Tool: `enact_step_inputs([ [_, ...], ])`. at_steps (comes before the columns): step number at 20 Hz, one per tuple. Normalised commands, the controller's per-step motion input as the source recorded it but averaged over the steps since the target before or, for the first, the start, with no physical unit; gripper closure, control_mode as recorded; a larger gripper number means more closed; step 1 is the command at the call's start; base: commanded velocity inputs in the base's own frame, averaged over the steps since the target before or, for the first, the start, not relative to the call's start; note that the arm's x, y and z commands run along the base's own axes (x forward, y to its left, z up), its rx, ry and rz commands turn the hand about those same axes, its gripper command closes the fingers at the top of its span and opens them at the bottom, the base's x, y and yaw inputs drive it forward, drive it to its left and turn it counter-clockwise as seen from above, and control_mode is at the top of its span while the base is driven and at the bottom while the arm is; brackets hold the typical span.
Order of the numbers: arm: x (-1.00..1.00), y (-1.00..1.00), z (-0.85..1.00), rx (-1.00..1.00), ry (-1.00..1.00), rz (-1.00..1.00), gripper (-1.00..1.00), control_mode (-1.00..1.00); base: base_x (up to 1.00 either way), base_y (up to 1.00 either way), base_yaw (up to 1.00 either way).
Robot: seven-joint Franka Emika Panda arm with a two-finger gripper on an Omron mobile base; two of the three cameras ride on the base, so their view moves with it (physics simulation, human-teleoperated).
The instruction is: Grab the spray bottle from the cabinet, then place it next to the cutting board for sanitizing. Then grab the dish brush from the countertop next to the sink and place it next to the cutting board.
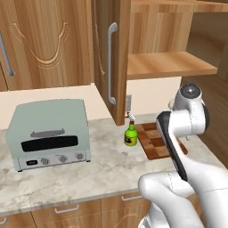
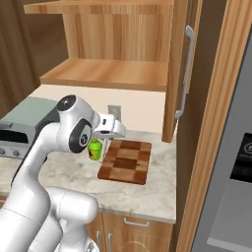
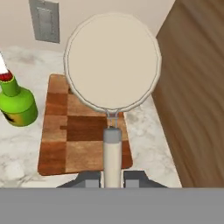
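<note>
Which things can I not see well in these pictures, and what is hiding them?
- Checkered wooden cutting board: in the left base view the white arm covers its right part.
- Small green spray bottle: in the right base view the arm hides its top; in the hand view the left edge cuts it.
- Dish brush, round white head, beige handle: its head covers the board's far end in the hand view.

Even, bright rendered light, no glare; soft shadow under cabinet shelf (image 1: 167, 66); pics low-res, slightly soft; no edge distortion; brush head (image 3: 112, 61) close-up, edges sharp.
</note>
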Motion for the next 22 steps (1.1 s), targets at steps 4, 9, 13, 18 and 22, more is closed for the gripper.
enact_step_inputs([
  [4, 0.16, -0.75, -0.71, -0.09, 0.08, 0.11, 1.00, -1.00, 0.00, 0.00, 0.00],
  [9, 0.55, -0.60, -0.57, -0.04, 0.03, 0.07, 1.00, -1.00, 0.00, 0.00, 0.00],
  [13, 0.50, -0.66, -0.51, 0.00, 0.00, 0.07, 1.00, -1.00, 0.00, 0.00, 0.00],
  [18, 0.31, -0.43, -0.27, 0.00, 0.01, 0.01, 1.00, -1.00, 0.00, 0.00, 0.00],
  [22, 0.44, -0.42, -0.12, 0.00, -0.02, 0.00, 1.00, -1.00, 0.00, 0.00, 0.00],
])
